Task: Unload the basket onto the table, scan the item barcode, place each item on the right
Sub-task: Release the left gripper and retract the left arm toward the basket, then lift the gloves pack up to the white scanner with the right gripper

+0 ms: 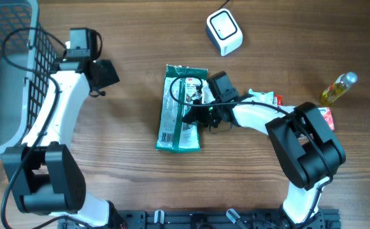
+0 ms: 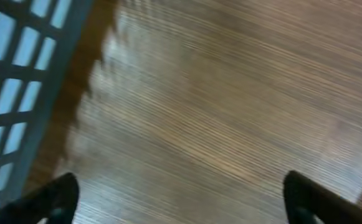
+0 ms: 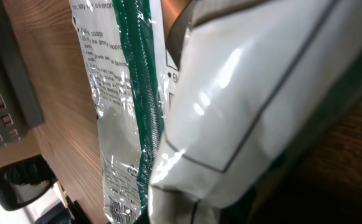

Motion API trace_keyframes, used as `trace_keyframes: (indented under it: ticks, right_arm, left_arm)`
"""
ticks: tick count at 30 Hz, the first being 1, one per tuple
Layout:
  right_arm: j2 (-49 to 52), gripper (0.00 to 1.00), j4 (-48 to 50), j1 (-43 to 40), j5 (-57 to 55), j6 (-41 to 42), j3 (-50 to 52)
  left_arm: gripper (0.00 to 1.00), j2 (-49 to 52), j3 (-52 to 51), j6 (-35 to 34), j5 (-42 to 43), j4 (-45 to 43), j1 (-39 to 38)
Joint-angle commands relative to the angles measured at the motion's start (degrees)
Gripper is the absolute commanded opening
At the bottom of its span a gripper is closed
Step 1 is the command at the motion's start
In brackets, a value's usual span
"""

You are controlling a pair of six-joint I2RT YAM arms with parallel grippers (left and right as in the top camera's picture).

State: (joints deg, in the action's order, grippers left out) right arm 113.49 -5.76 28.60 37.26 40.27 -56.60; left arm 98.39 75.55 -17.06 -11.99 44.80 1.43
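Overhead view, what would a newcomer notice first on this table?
The green packet lying flat in the middle draws the eye, with the right gripper down on its right side. Next come the white scanner near the top of the picture and the grey basket at the left. Beside the basket, the left gripper hangs open over the table.

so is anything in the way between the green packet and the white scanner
Nothing visible: only bare table lies between the green packet and the white scanner. The right gripper is on the packet.
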Motion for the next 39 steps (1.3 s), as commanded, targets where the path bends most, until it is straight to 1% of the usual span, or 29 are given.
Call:
trace_keyframes:
  ticks: [1, 34, 36, 39]
  right_arm:
    - [2.45, 0.04, -0.70, 0.31, -2.93, -1.27, 1.49]
    - [2.23, 0.04, -1.09, 0.31, -2.08, -1.31, 1.49]
    - [-0.04, 0.04, -1.99, 0.31, -1.22, -2.86, 1.44]
    - [-7.87, 0.04, -5.33, 0.33, -2.49, -5.92, 1.42]
  left_arm:
    - [1.00, -0.04, 0.44, -0.04, -1.36, 0.04, 0.44]
    - [1.00, -0.04, 0.44, -0.04, -1.36, 0.04, 0.46]
    - [1.00, -0.04, 0.44, -0.04, -1.36, 0.02, 0.46]
    - [1.00, -0.04, 0.44, -0.04, -1.36, 0.02, 0.46]
